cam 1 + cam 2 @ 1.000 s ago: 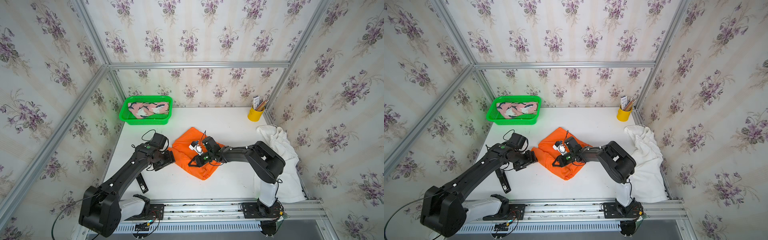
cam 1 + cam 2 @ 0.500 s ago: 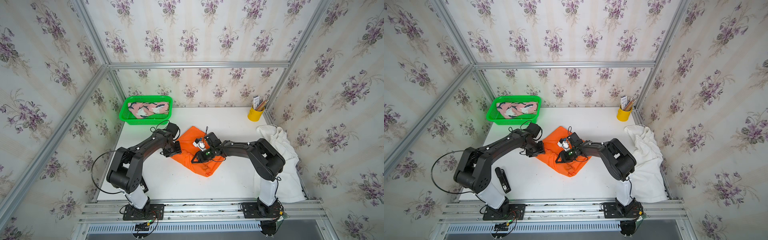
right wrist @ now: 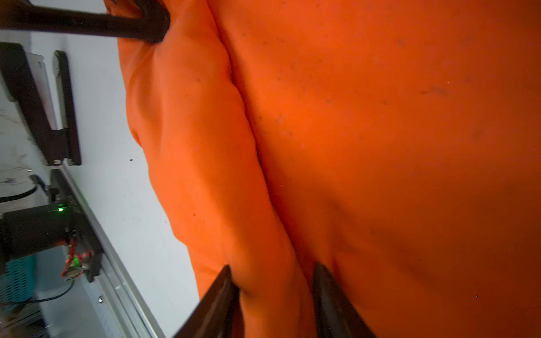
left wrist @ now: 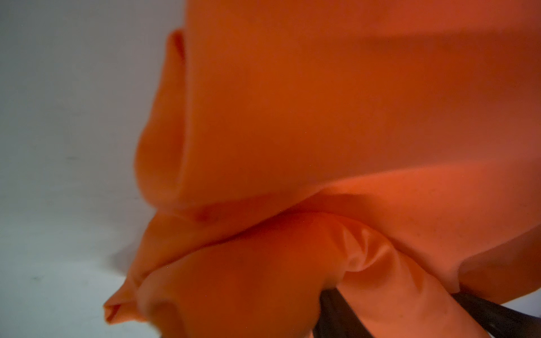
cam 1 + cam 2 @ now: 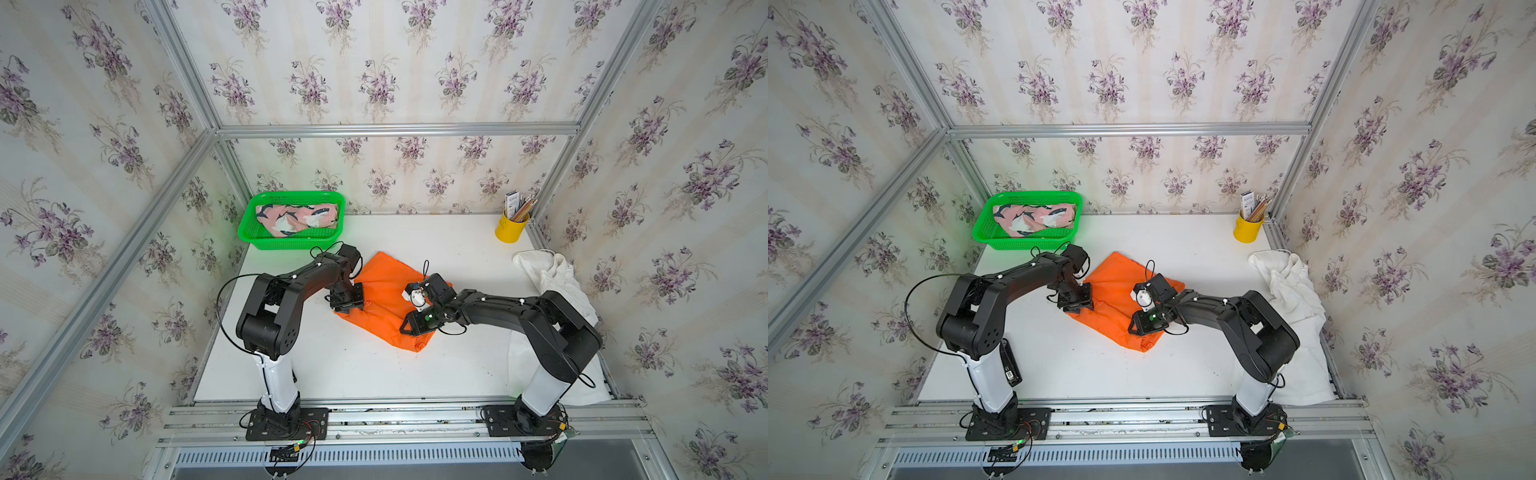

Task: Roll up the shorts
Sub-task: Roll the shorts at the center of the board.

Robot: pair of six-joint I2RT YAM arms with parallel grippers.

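Top views, both alike, showed the pink whale-print shorts (image 5: 297,218) lying in the green basket (image 5: 291,244) at the far left, out of play. Next came the left gripper (image 5: 347,301), set down on the left edge of the orange shorts (image 5: 384,278). In the left wrist view cloth draped over one dark finger (image 4: 330,319), and I could not tell whether the gripper pinched the fabric or merely lay against it. The orange shorts lay mid-table, only loosely folded. If that side had no hold, the roll would likely skew or slide on the smooth white table (image 5: 353,365). The right gripper (image 5: 405,329) sat at the shorts' near right edge, jaws parted astride a soft ridge of cloth. Its fingers (image 3: 218,301) were apparently not squeezing, so the fold looked free to spring flat. The white shorts (image 5: 557,282) lay heaped along the right edge under the right arm, where they might snag it.
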